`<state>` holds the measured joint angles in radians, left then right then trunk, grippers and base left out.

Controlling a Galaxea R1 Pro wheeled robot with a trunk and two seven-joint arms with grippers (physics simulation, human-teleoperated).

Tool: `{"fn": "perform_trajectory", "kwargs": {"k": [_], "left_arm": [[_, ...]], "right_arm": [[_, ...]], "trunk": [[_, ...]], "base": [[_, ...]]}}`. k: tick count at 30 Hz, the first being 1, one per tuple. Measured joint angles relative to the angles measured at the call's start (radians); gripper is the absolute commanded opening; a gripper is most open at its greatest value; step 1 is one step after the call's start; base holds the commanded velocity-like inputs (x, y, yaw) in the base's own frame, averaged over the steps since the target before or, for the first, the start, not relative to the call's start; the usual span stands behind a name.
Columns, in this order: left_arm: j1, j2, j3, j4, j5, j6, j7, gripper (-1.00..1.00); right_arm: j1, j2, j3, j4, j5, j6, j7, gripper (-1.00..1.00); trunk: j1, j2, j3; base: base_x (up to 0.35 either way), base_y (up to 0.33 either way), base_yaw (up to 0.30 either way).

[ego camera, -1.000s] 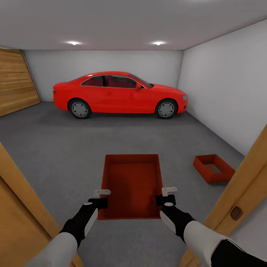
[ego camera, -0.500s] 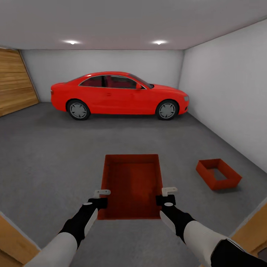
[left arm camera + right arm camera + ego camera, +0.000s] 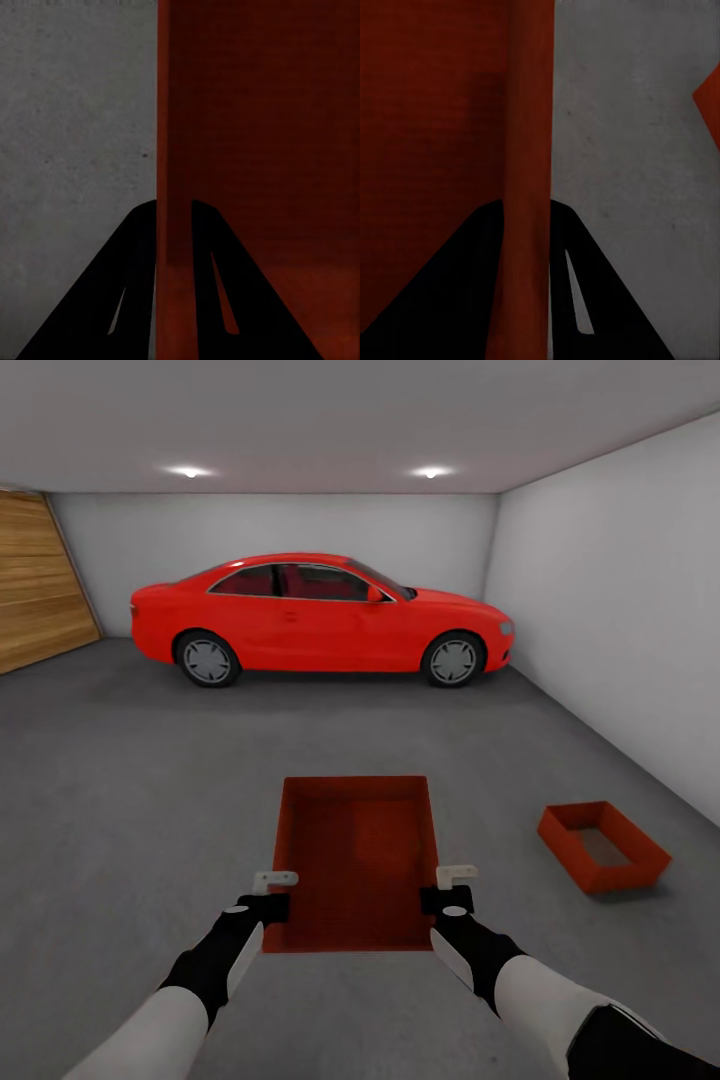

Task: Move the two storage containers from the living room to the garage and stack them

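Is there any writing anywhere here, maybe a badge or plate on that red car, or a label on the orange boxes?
None can be read.
Shiny red two-door car: shown side-on, no badge, plate or lettering visible.
Orange-red rectangular bin held by both grippers: plain walls and bottom, no label.
Second orange-red bin on the grey concrete floor: plain, no label.
Pale grey walls and wooden plank door: no signs.

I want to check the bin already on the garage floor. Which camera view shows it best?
The head view: the container on the floor sits whole at the right, open side up, apart from the carried container. The right wrist view catches just an orange-red corner at its edge, probably this bin.
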<state>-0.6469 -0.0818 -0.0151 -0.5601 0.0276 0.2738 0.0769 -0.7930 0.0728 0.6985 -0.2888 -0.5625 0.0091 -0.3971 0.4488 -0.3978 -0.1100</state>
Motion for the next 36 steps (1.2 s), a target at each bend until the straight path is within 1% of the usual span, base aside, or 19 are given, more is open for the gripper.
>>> {"fn": "perform_trajectory", "kwargs": {"k": [36], "left_arm": [[0.000,0.001,0.000,0.000,-0.001,0.002,-0.002,-1.00]], "right_arm": [[0.000,0.002,0.000,0.002,-0.001,0.000,-0.001,-1.00]], "trunk": [[0.000,0.000,0.000]], "base": [[0.322,0.000,0.000]]}}
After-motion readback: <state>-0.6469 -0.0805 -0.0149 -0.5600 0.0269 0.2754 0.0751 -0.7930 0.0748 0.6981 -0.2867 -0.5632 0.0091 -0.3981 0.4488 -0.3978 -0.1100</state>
